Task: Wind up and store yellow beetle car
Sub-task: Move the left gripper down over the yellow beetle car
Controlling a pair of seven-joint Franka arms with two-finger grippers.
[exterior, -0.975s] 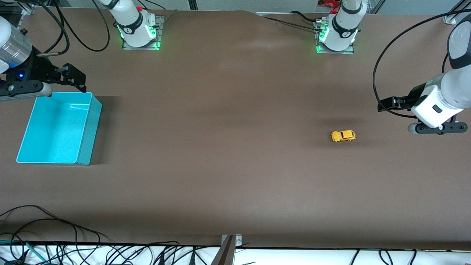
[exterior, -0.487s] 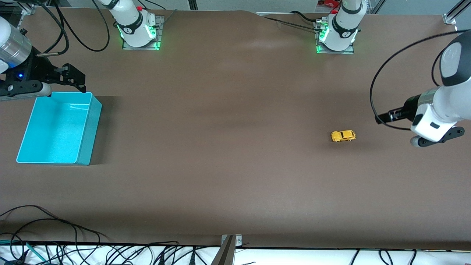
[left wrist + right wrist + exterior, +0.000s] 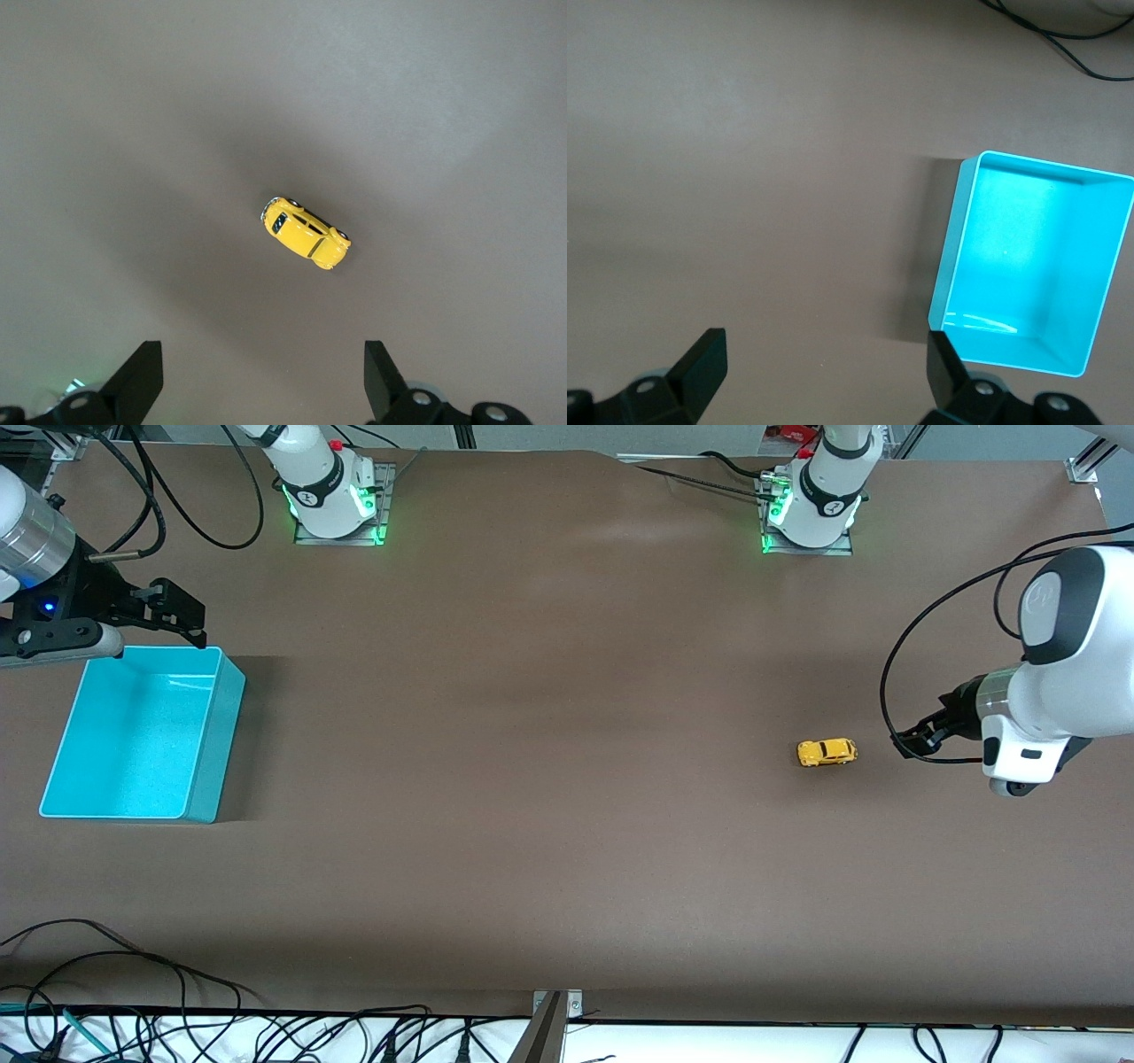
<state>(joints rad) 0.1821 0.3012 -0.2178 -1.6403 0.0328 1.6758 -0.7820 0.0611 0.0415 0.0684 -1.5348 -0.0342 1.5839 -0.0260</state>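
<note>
Left gripper [image 3: 912, 742] swings down at frame right toward the yellow beetle car [image 3: 827, 752], jaws wide and empty, grab it next; right gripper [image 3: 173, 615] waits wide open upper left

Even overhead light, soft shadows

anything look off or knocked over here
Nothing stands out. The yellow beetle car sits upright on its wheels on the table, and the turquoise bin stands upright and empty toward the right arm's end.
</note>
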